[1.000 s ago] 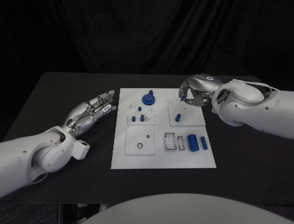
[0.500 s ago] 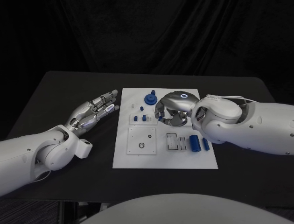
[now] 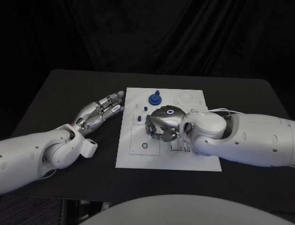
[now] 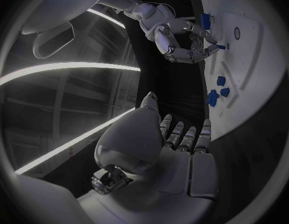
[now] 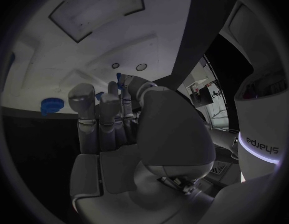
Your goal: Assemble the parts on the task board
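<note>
Worktop (image 3: 66, 93) black. Board (image 3: 195, 101) white. Parts blue: gear (image 3: 154, 99) dark blue, peg (image 4: 218, 47) blue. Both hands silver, left (image 3: 101, 110), right (image 3: 162, 126); arms white. Backdrop black curtain.

surface: black table (image 3: 60, 93) | on it: white task board (image 3: 188, 161), mid-table

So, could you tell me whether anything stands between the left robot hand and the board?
Nothing visible does. The left robot hand hovers open beside the board, at its left edge, with bare table between. The right robot hand hovers over the board's middle, seemingly pinching a blue part.
</note>
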Controlling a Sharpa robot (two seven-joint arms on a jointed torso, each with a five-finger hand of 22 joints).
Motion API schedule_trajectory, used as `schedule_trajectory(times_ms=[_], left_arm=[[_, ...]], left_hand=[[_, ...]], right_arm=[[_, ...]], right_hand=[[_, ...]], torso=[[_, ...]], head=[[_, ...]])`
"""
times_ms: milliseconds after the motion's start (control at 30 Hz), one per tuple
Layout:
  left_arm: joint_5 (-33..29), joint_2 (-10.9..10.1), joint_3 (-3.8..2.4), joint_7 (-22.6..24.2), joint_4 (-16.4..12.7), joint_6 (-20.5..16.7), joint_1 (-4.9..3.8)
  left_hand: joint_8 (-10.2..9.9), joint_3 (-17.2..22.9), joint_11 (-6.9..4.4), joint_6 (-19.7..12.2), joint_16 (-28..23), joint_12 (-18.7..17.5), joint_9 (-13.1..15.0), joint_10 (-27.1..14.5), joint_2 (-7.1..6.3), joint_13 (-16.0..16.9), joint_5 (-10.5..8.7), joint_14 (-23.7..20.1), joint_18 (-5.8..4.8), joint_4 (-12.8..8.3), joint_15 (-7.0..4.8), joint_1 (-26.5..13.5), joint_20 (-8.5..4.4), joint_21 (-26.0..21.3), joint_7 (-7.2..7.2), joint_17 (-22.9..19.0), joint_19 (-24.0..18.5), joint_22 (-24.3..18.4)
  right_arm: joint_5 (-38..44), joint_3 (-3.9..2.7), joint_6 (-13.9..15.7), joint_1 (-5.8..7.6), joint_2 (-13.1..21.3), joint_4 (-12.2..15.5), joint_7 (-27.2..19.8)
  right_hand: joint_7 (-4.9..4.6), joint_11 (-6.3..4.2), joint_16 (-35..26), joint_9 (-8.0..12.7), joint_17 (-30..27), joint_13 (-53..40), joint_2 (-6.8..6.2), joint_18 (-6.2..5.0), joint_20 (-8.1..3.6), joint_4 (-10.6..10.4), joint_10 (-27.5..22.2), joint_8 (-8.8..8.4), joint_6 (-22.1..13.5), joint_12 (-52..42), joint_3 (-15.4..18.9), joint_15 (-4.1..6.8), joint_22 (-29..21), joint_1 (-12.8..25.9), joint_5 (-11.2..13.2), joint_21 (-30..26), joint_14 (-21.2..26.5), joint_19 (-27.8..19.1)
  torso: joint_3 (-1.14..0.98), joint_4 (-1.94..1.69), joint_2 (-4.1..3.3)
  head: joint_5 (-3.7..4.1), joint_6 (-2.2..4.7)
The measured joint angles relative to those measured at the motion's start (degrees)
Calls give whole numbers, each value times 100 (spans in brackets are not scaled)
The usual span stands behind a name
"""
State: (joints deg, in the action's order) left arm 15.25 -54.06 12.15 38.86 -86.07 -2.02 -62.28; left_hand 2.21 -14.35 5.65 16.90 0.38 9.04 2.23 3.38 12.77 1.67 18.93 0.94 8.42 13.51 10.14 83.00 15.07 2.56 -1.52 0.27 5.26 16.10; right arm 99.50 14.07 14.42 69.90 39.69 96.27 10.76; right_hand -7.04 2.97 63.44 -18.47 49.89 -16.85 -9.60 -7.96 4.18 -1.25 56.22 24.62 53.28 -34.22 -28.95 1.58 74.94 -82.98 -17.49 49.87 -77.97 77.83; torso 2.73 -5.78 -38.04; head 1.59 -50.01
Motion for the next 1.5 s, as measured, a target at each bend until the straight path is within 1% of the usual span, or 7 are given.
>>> schedule_trajectory(times_ms=[233,367,633,667,900,967,1500], left_arm=[[0,13,0,0,15,10,27],[0,16,1,0,20,17,34],[0,18,1,0,21,27,45],[0,18,1,1,21,29,45],[0,15,0,1,18,37,50],[-1,13,0,1,18,39,50],[-2,27,2,1,48,58,54]], left_hand=[[0,0,0,0,0,0,0,0,0,0,0,0,0,0,0,0,0,0,0,0,0,-18],[0,0,20,-21,0,0,0,-21,0,0,0,0,0,0,0,0,0,0,21,0,0,-18],[0,0,20,-21,0,0,0,-21,0,0,0,0,0,0,0,0,0,0,21,0,0,-18],[0,0,20,-21,0,0,0,-21,18,0,0,0,0,0,0,18,0,0,21,0,0,-18],[0,0,20,-21,0,0,0,-21,23,0,0,0,0,0,0,23,0,0,21,0,0,-17],[0,0,20,-21,0,0,0,-21,23,0,24,0,0,0,0,23,0,0,21,0,0,-17],[0,17,20,-21,0,0,0,-21,23,0,24,0,0,-16,0,23,0,0,21,0,0,-17]], right_arm=[[173,-1,-125,-57,-61,-33,15],[233,-3,-164,-67,-65,-53,21],[299,-13,-173,-82,-81,-86,23],[304,-14,-172,-84,-79,-86,23],[349,-14,-150,-95,-24,-78,21],[360,-12,-143,-95,-7,-75,21],[401,-2,-134,-109,39,-57,22]], right_hand=[[-8,0,0,2,-13,-2,0,-1,0,0,0,-28,-9,0,0,0,-1,0,6,0,0,0],[-7,0,0,-7,-13,-7,0,-2,1,0,1,-29,-9,-1,0,0,-1,0,27,0,0,0],[2,0,0,-13,-25,-17,0,-3,1,16,0,-29,-19,-1,-15,0,-1,0,27,-29,0,-1],[2,0,-1,-12,-25,-16,0,-3,1,16,0,-29,-19,-1,-15,0,-2,0,27,-29,0,-1],[11,0,-1,-21,-23,-9,0,-3,1,16,0,-28,-27,-1,-15,0,-2,-1,27,-29,1,-1],[13,0,-1,-21,-15,-9,0,-4,1,16,0,-28,-29,-1,-15,0,-2,0,27,-29,1,-1],[14,1,-1,-26,-11,-10,1,-4,1,16,-1,-33,-30,-1,-15,0,-3,-1,51,-29,1,-1]], torso=[[4,-24,-4],[5,-21,-4],[4,-8,-2],[3,-7,-2],[-3,-7,-1],[-3,-7,0],[-2,-5,-3]], head=[[-52,0],[-79,0],[-100,0],[-101,0],[-120,0],[-127,0],[-153,0]])
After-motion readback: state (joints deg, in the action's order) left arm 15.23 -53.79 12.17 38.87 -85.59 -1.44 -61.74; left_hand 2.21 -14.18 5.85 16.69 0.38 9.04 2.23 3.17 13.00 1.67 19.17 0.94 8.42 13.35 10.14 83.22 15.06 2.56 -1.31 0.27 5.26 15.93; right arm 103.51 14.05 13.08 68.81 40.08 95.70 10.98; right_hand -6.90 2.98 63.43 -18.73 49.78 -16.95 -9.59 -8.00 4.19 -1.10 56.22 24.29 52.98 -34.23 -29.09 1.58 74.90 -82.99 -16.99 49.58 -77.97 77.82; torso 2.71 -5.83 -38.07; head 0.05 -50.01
